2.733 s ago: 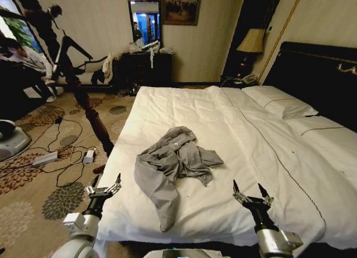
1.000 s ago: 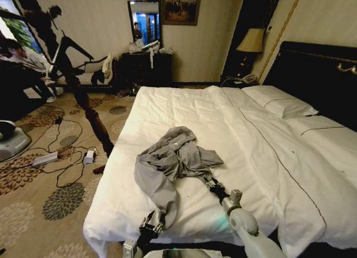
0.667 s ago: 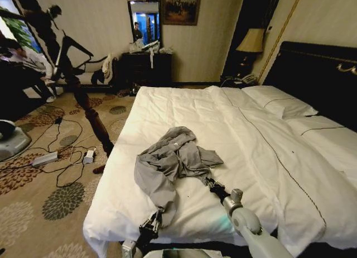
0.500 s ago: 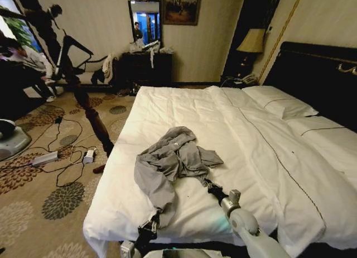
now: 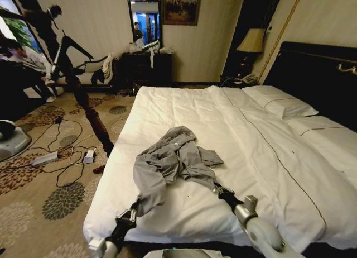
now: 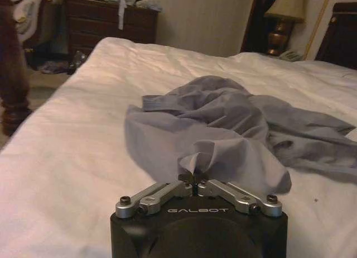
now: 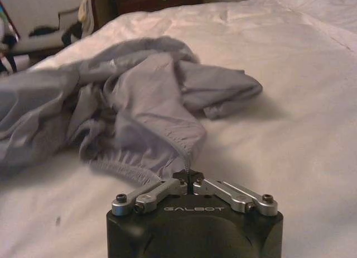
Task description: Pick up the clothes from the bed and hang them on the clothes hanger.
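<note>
Shirt (image 5: 170,160) hem tugged leftward, two grippers (image 5: 134,205) (image 5: 216,186) pinching

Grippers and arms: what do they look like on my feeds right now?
Both match. The left gripper and right gripper each have a black housing lettered GALBOT in pale capitals, with silver metal finger linkages fixed by dark screws and small black tips. In the head view, forearms are pale grey with black wrist sections.

My left gripper (image 6: 193,180) is low at my front left, its fingers pinched together on a fold of the shirt (image 6: 223,129). My right gripper (image 7: 188,177) reaches forward at my front right, fingers likewise closed on the shirt's hem just ahead of it.
</note>
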{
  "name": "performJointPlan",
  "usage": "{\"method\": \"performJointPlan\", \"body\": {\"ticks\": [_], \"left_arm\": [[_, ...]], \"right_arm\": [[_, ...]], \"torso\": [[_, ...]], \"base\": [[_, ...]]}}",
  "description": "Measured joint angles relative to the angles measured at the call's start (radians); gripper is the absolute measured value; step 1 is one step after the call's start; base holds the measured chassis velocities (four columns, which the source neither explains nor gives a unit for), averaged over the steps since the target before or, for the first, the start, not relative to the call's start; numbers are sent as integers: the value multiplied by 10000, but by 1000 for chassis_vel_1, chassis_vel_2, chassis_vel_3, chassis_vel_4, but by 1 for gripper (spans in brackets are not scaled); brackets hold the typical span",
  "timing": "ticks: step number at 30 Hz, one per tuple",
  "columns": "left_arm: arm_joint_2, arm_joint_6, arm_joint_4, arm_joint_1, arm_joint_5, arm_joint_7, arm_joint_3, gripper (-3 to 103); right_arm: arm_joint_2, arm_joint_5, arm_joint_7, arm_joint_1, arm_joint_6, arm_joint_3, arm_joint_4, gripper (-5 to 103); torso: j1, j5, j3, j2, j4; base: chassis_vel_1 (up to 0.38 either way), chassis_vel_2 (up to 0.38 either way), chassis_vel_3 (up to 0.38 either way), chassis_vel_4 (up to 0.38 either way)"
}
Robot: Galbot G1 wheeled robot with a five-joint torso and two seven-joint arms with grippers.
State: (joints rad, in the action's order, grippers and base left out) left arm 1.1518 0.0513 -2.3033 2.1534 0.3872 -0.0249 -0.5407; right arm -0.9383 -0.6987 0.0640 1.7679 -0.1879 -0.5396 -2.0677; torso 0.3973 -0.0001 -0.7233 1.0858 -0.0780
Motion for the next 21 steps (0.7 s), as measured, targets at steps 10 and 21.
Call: {"method": "performJointPlan", "body": {"ticks": [10, 21], "left_arm": [[210, 1526, -471, 3133, -1356, -320, -1122, 0], [45, 3255, -511, 5133, -2115, -1265, -3435, 0]], "right_arm": [[-136, 1449, 130, 2274, -255, -873, -1351, 0], [269, 2595, 1229, 5642, -1954, -2397, -2778, 0]], "torso": [[-3, 1, 1, 1, 5], [-2, -1, 0, 2, 0]], "base": [[0, 0, 0, 0], [0, 0, 0, 0]]}}
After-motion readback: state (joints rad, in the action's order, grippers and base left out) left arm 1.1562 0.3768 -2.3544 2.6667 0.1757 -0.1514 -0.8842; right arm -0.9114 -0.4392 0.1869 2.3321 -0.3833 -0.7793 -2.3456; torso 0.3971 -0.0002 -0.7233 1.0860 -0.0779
